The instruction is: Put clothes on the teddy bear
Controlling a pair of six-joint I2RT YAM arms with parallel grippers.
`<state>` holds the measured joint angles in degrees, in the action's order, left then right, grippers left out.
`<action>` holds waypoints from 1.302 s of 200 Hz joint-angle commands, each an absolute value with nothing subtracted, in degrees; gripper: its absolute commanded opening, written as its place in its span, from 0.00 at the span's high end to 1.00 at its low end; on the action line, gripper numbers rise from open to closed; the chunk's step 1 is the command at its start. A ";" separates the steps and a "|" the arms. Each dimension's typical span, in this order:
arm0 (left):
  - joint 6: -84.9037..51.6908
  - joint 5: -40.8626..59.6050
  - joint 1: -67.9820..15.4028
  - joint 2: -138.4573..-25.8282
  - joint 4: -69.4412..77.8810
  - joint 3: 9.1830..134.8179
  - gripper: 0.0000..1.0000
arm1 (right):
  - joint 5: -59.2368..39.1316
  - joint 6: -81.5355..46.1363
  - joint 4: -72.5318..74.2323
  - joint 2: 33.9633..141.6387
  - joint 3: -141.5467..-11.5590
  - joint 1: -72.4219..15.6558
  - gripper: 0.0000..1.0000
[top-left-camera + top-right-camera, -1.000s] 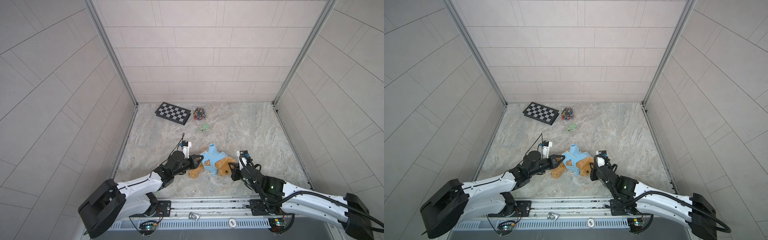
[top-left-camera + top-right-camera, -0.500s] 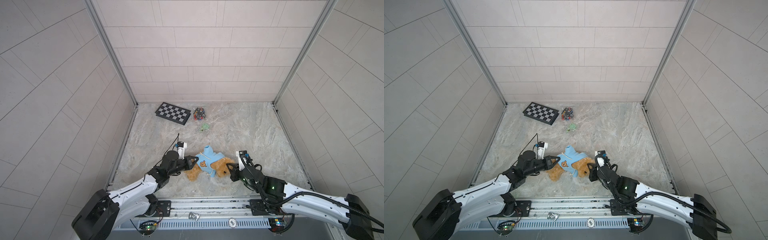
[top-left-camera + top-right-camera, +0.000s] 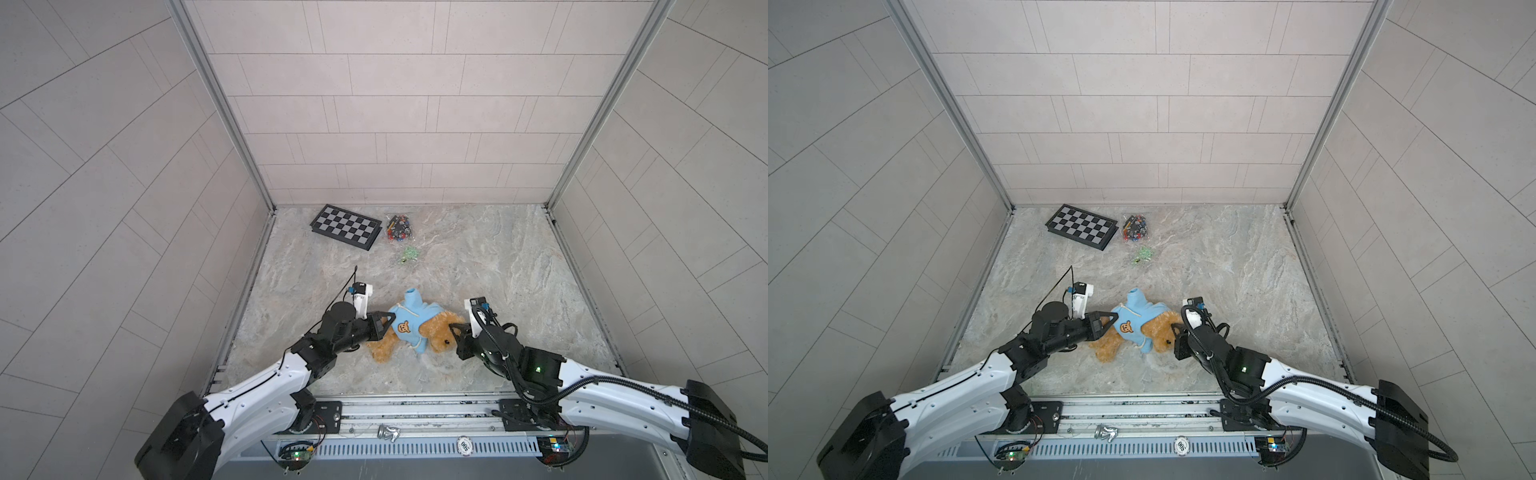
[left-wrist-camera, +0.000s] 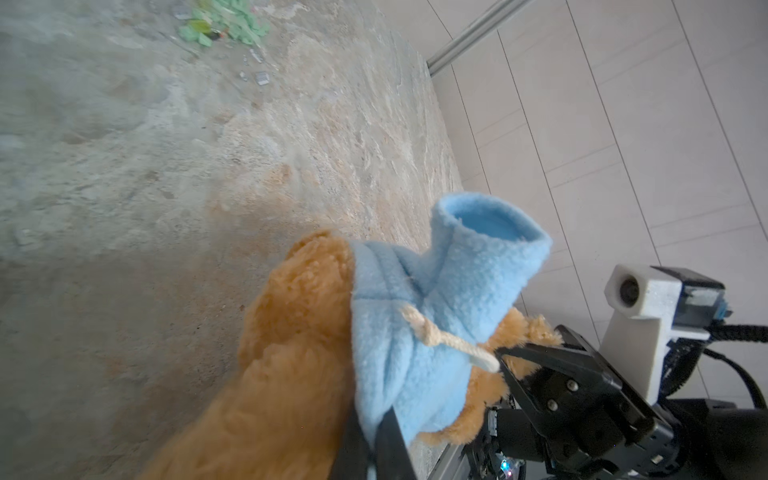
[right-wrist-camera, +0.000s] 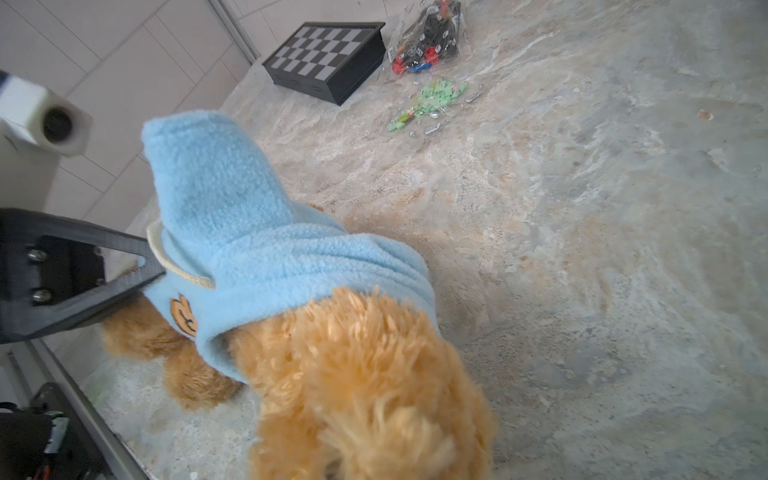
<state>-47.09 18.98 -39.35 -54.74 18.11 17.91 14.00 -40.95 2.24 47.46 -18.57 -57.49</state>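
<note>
The teddy bear (image 3: 440, 332) lies on its side on the marble table (image 3: 519, 270), head toward the right arm, legs (image 3: 382, 349) toward the left arm. A light blue hoodie (image 3: 411, 320) covers its torso, with one empty sleeve (image 4: 490, 232) sticking up. My left gripper (image 3: 388, 322) is shut on the hoodie's hem (image 4: 399, 399), and blue cloth shows between its fingers (image 4: 392, 444). My right gripper (image 3: 457, 334) is against the bear's head (image 5: 365, 374). Fur fills the lower middle of its wrist view and hides its fingers. Both top views show the bear (image 3: 1163, 328) and hoodie (image 3: 1138, 316).
A folded chessboard (image 3: 345, 226), a clear bag of small colourful pieces (image 3: 399, 227) and a scatter of green bits (image 3: 409, 253) lie at the back of the table. Tiled walls enclose three sides. A metal rail (image 3: 415, 409) runs along the front edge.
Bear, hoodie and both grippers have shifted slightly to the left. The left arm has swung back toward its base while keeping hold of the hoodie, and the sleeve still stands up.
</note>
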 commanded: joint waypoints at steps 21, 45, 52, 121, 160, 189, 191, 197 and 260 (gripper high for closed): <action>-43.79 15.72 -41.66 -58.74 18.14 20.52 1.00 | 10.03 -32.33 -0.64 56.81 -26.81 -55.55 1.00; -43.29 11.02 -41.62 -60.93 14.89 19.72 1.00 | 7.49 -32.03 -3.16 59.03 -27.71 -52.63 1.00; -43.14 9.61 -41.48 -62.06 14.32 19.61 1.00 | 5.23 -32.07 -3.02 59.43 -27.52 -50.50 1.00; -39.27 8.07 -33.94 -69.59 11.46 23.95 1.00 | -12.77 -22.83 -10.49 69.01 -39.03 -39.99 0.64; -34.90 11.51 -30.74 -77.46 9.89 29.68 1.00 | -18.79 -21.71 -13.36 61.63 -35.88 -39.99 0.40; -31.74 13.59 -29.29 -83.78 9.89 33.05 1.00 | -18.35 -25.13 -8.09 52.57 -27.18 -39.99 0.31; -31.49 13.66 -29.27 -84.07 9.92 33.29 1.00 | -18.25 -25.29 -7.96 52.04 -26.79 -39.99 0.30; -30.94 13.97 -29.18 -84.96 10.10 33.75 1.00 | -17.54 -25.38 -7.91 50.48 -25.74 -39.83 0.28; -26.89 16.62 -29.18 -88.13 9.16 37.47 1.00 | -18.10 -16.99 -3.82 53.33 -29.16 -38.06 0.25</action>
